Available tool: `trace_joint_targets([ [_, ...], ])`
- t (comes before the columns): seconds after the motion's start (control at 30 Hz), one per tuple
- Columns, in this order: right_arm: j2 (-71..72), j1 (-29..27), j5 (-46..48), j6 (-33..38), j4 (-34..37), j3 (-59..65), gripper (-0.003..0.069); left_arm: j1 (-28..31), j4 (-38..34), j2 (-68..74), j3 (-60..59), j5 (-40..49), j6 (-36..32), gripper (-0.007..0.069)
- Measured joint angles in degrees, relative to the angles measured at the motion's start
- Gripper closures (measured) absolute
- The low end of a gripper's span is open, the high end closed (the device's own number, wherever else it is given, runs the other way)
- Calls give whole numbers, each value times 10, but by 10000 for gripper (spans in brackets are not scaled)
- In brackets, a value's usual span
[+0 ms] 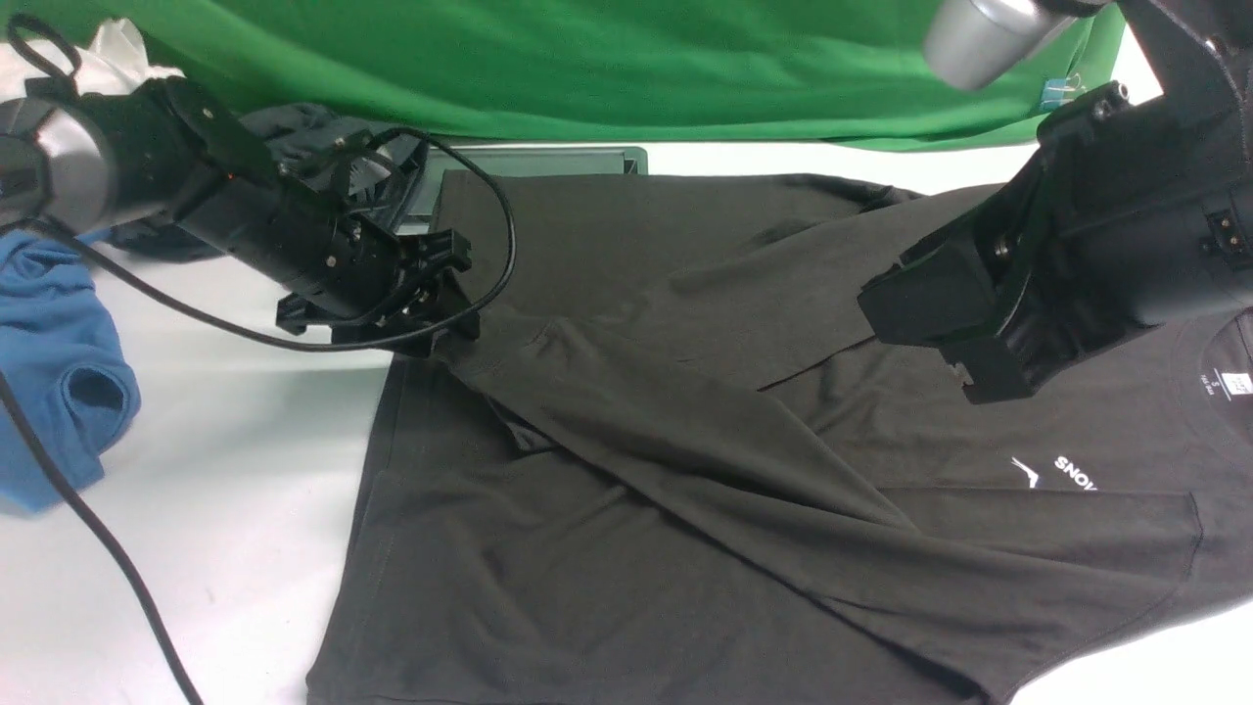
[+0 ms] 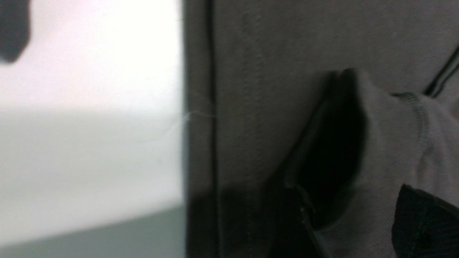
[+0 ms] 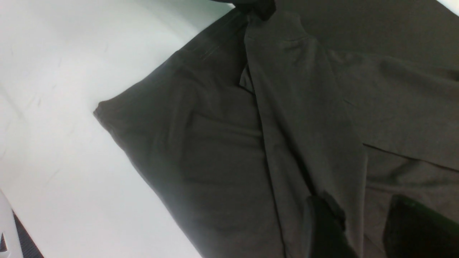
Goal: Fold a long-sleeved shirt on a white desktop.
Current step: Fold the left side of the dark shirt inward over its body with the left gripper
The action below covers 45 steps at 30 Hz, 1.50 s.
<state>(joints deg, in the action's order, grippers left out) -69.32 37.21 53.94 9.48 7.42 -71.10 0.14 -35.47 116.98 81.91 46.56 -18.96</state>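
Shirt [image 1: 607, 548], black-brown and long-sleeved, lies spread face up on the white surface [image 1: 235, 470], its white chest logo [image 1: 1062, 472] and neck label [image 1: 1241, 384] showing at the collar end. Both sleeves are folded in over the shirt's body: one sleeve [image 1: 744, 294] lies across the body's far side, the other sleeve [image 1: 705, 460] runs slantwise from the near shoulder to the hem edge. At that hem edge the left gripper [image 1: 452, 323] sits low at the slanting sleeve's cuff [image 2: 394, 118]. In the left wrist view the cuff lies between its dark fingers [image 2: 322, 168], but the view is blurred and I cannot tell whether they pinch the cloth or merely stand around it. The right gripper [image 3: 356, 200] hangs over the shirt's chest near the logo, its fingers [image 3: 322, 229] spread apart with nothing between them. Off the shirt's hem side a blue garment [image 1: 54, 352] lies crumpled on the surface, apart from the shirt. A dark grey garment [image 1: 294, 122] is heaped beyond the shirt's far hem corner, and a green cloth [image 1: 587, 69] hangs behind the shirt.
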Motion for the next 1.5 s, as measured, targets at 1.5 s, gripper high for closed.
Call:
trace_joint_targets([
  [1.5,0,0,2,0,0,0,418,-15,-270,40,49,12,-225,545],
])
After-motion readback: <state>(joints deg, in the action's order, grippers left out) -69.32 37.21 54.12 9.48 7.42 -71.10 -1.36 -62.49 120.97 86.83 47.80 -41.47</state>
